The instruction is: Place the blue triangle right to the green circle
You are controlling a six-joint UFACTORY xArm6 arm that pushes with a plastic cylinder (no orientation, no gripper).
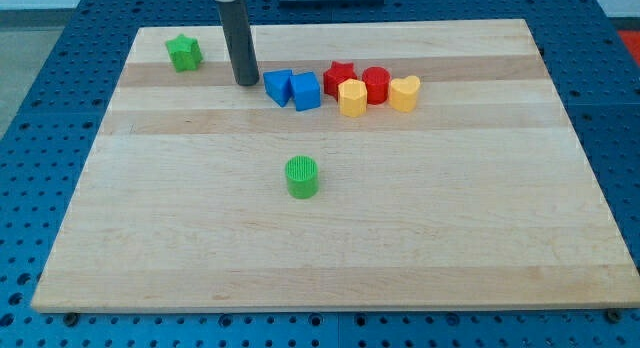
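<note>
My tip [246, 82], a bare rod with no jaws, sits just left of the blue triangle [277, 86]; approaching it, I judge, before pushing it down right of the green circle [301, 176].

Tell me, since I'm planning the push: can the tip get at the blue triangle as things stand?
Probably yes. My tip sits just left of the blue triangle, nothing between them; the blue cube crowds only its right side.

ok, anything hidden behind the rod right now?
No block. Behind the rod only bare board shows. My tip sits just left of the blue triangle; the green star is fully visible.
</note>
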